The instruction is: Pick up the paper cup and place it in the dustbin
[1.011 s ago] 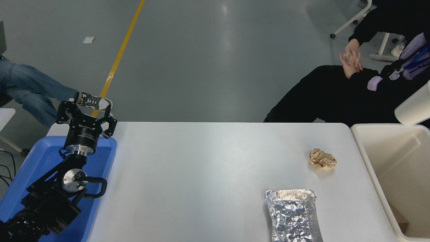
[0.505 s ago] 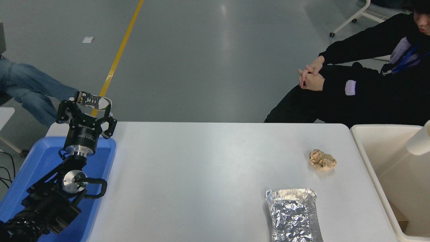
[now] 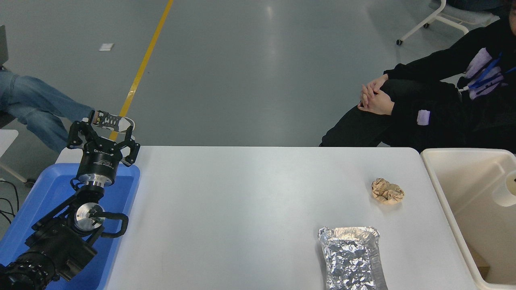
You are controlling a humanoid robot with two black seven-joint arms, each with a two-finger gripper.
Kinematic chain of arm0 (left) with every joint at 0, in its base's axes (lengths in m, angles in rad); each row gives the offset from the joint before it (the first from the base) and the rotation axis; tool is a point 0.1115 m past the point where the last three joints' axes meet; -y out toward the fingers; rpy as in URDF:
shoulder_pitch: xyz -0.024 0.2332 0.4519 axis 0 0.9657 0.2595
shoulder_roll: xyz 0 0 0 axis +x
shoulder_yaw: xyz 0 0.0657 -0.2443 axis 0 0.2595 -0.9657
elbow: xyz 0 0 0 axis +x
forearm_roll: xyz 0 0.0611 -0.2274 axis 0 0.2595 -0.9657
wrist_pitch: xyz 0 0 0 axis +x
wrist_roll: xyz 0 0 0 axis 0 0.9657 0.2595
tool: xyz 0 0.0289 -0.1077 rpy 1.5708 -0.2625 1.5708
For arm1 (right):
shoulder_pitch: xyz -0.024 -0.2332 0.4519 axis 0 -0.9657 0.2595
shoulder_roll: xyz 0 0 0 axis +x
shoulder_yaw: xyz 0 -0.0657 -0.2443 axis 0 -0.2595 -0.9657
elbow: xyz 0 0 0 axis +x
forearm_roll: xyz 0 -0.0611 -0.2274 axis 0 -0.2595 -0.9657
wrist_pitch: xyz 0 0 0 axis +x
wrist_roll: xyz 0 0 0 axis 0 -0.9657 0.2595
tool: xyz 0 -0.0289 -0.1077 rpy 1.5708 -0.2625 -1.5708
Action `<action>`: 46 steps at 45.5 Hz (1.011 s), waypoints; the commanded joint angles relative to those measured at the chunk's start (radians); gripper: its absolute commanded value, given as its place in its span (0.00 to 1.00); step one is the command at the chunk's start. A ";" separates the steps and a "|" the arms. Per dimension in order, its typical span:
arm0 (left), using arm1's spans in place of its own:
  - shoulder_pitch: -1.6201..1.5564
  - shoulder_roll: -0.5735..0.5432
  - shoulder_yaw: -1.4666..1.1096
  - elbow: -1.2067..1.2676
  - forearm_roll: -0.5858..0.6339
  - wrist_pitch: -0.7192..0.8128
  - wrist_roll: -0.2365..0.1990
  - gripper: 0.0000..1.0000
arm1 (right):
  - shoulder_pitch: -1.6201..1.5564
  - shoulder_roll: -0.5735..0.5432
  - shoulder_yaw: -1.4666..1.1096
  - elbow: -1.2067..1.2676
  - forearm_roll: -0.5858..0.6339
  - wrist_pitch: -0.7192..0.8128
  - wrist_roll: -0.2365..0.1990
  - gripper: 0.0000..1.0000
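Near: left gripper [image 3: 101,128] parked at 8 o'clock over blue tray [image 3: 48,189], fingers spread, empty. Right gripper out of view. Farther, 3 o'clock: paper cup [image 3: 508,189] inside dustbin [image 3: 443,193], cropped at frame edge. Risk: cup may lodge against the wall instead of dropping.

The dustbin [image 3: 447,193] stands against the table's [image 3: 242,201] right edge, the paper cup [image 3: 508,188] inside it at its right side. The paper ball [image 3: 387,191] lies near that edge; the foil container [image 3: 352,257] sits at the near edge. A tray [image 3: 48,189] flanks the left edge, 1 arm's left gripper [image 3: 102,135] above its far end.
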 commanded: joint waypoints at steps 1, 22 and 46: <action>0.000 0.000 0.000 0.000 -0.001 0.000 0.000 0.99 | -0.091 0.054 0.020 -0.086 -0.002 -0.033 -0.016 0.00; 0.000 0.000 0.000 0.000 0.000 0.000 0.000 0.99 | -0.113 0.047 0.054 -0.084 0.001 -0.042 -0.025 0.25; 0.000 0.000 0.000 0.000 0.000 0.000 0.000 0.99 | -0.001 -0.013 0.054 0.070 -0.001 -0.137 -0.022 0.98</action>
